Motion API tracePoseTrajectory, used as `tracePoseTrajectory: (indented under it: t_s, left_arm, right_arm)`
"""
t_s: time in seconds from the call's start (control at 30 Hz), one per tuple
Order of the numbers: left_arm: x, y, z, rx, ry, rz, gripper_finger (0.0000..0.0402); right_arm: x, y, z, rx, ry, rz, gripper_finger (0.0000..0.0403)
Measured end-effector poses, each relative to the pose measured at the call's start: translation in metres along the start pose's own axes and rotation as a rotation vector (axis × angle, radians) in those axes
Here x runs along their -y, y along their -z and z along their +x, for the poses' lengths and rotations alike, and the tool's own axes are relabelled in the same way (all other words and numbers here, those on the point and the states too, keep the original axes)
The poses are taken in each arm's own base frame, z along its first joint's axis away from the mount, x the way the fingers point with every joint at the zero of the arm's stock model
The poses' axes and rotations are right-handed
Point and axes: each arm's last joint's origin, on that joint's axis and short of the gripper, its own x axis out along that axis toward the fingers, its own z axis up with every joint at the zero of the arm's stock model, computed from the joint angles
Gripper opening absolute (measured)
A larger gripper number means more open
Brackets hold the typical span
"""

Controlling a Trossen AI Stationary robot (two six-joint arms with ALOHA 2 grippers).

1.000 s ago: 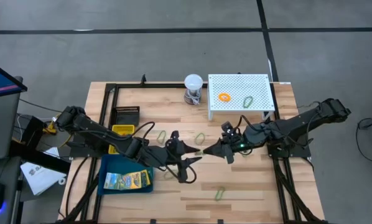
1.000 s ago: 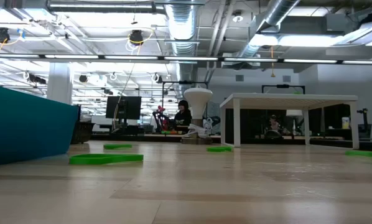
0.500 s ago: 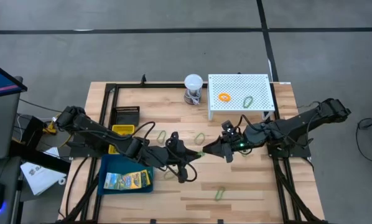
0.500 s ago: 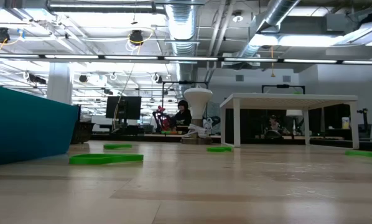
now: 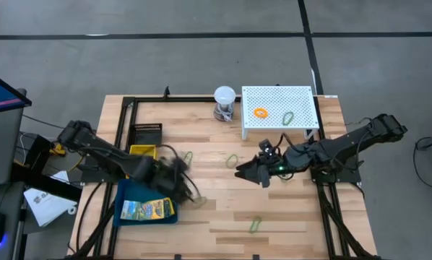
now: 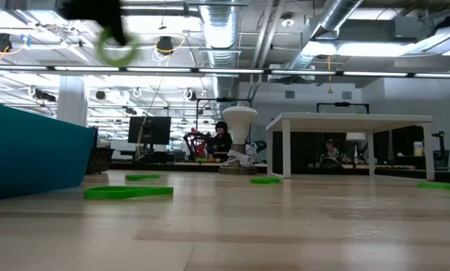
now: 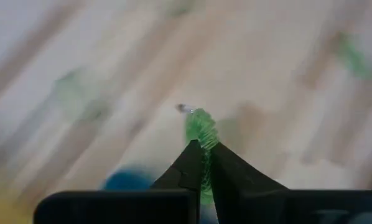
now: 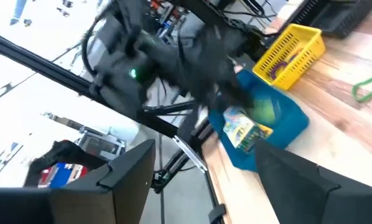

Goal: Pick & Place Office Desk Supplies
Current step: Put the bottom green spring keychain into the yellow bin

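In the left wrist view my left gripper [image 7: 203, 163] is shut on a thin green loop [image 7: 201, 127]. In the low view the loop [image 6: 117, 48] hangs high above the table under the gripper [image 6: 89, 9]. From above, that gripper [image 5: 178, 173] is over the table's left middle, close to the blue tray [image 5: 129, 195] with its printed packets [image 5: 148, 209]. My right gripper [image 5: 238, 173] stands open at the table's middle, holding nothing. Other green loops [image 5: 188, 157] [image 5: 232, 159] [image 5: 256, 224] lie flat on the wood. My left gripper pinches the green loop between its two fingertips [image 7: 195, 162], on one side of the band [image 7: 203, 146]. The rest of the loop sticks out past the fingertips. The loop is lifted clear of the table and hangs below the gripper.
A yellow bin [image 5: 142, 152] and a black mesh basket [image 5: 147, 133] stand left of centre. A white perforated stand [image 5: 303, 97] at the far right carries an orange loop [image 5: 260, 113] and a green one [image 5: 288, 118]. A white ball-topped object [image 5: 224, 101] is beside it.
The two grippers met at the table's middle. My left gripper shut on the green loop, my right gripper opened and let it go. My left gripper then drew back toward the table's left edge and the blue tray, carrying the loop clear of the table.
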Motion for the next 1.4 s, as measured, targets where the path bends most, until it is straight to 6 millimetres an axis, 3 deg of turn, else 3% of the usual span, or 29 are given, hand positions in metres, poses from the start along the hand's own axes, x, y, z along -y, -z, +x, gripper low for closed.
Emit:
tracePoseTrajectory:
  t_s: [0.2,0.37,0.5,0.67,0.8,1.4]
  left_arm:
    - [-0.079,-0.012,-0.021,-0.105,-0.445,-0.279,0.0006]
    - [-0.113,-0.015,-0.006,-0.207,-0.406,-0.417,0.0006]
    - [-0.129,0.007,0.013,-0.280,-0.545,-0.447,0.0008]
    - [-0.136,0.026,0.037,-0.328,-0.561,-0.466,0.0012]
    - [-0.138,0.033,0.045,-0.342,-0.559,-0.465,0.0011]
    - [-0.137,0.033,0.046,-0.340,-0.552,-0.460,0.0014]
  right_arm:
    - [0.006,0.003,0.000,-0.009,0.072,0.017,0.0269]
    - [0.006,0.003,0.000,-0.009,0.078,0.019,0.0269]
    - [0.007,0.006,-0.001,-0.021,0.089,0.011,0.0270]
    - [0.006,0.007,-0.001,-0.024,0.087,0.015,0.0270]
    - [0.007,0.005,-0.001,-0.016,0.092,0.018,0.0270]
    - [0.007,0.006,-0.001,-0.017,0.091,0.028,0.0270]
